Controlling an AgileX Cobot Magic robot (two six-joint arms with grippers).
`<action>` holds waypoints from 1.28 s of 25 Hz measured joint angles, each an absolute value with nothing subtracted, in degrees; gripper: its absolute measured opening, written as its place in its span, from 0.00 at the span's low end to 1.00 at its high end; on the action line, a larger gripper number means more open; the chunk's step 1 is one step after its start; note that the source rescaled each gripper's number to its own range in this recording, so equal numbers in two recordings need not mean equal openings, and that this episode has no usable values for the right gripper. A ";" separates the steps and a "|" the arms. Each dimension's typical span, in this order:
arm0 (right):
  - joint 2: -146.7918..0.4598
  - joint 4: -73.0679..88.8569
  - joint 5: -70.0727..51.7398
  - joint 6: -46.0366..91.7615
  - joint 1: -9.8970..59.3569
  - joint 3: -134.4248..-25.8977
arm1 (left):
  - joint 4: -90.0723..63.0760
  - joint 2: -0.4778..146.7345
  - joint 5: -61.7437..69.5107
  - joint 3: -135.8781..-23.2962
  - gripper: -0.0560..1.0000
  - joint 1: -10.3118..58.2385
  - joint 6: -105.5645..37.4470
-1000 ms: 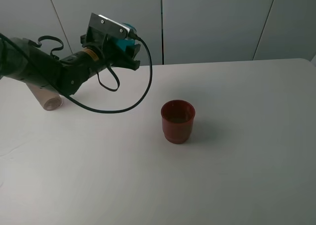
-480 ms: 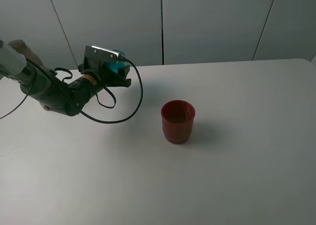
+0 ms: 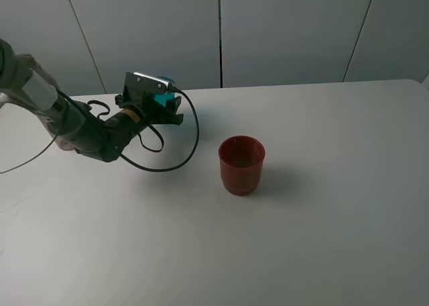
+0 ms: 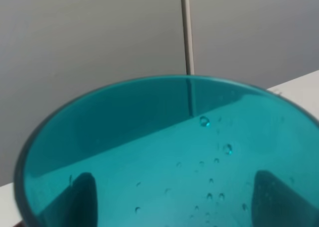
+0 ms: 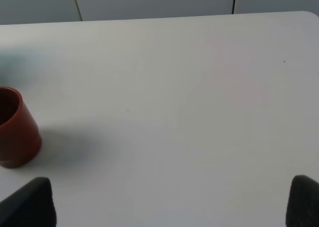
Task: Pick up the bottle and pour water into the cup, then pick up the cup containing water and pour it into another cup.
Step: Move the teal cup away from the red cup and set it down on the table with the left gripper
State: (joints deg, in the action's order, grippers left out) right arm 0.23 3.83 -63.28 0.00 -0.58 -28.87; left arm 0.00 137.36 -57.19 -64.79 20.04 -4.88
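My left gripper (image 3: 161, 103) is shut on the teal cup (image 3: 163, 99), low over the back left of the table. In the left wrist view the cup (image 4: 164, 152) fills the frame, with droplets on its inner wall and both dark fingers (image 4: 82, 197) showing through its sides. The dark red cup (image 3: 241, 164) stands upright near the table's middle, well to the right of that gripper, and also shows at the edge of the right wrist view (image 5: 15, 132). The bottle (image 3: 62, 143) is mostly hidden behind the left arm. My right gripper (image 5: 164, 204) is open over bare table.
A black cable (image 3: 191, 141) loops from the left wrist down onto the white table (image 3: 322, 239). Grey wall panels (image 3: 288, 31) rise behind the table's far edge. The right arm is outside the exterior high view.
The left arm has come down and drawn back, lowering the teal cup from well above the table to just over its back left. The red cup has not moved.
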 joint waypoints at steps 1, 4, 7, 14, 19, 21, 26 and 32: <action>0.23 3.83 -63.28 0.00 -0.58 -28.87 | 0.30 137.50 -57.19 -64.79 0.09 20.04 -4.88; 0.23 3.83 -63.28 0.00 -0.58 -28.87 | 0.30 138.48 -57.61 -64.79 0.09 20.04 -4.88; 0.23 3.83 -63.28 0.00 -0.58 -28.87 | 0.41 139.25 -58.48 -64.79 0.09 20.04 -4.88; 0.23 3.83 -63.28 0.00 -0.58 -28.87 | 0.50 139.30 -58.74 -64.79 0.09 20.04 -4.88; 0.23 3.83 -63.28 0.00 -0.58 -28.87 | 0.50 139.30 -58.74 -64.79 0.09 20.04 -4.88; 0.23 3.83 -63.28 0.00 -0.58 -28.87 | 0.54 139.30 -58.74 -64.79 0.09 20.04 -4.88; 0.23 3.83 -63.28 0.00 -0.58 -28.87 | 0.68 139.30 -58.84 -64.79 0.79 20.04 -4.21; 0.23 3.83 -63.28 0.00 -0.58 -28.87 | 1.35 139.30 -58.47 -64.79 0.92 20.04 -0.87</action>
State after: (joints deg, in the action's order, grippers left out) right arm 0.23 3.83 -63.28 0.00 -0.58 -28.87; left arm 1.35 139.30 -58.47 -64.79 20.04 -0.87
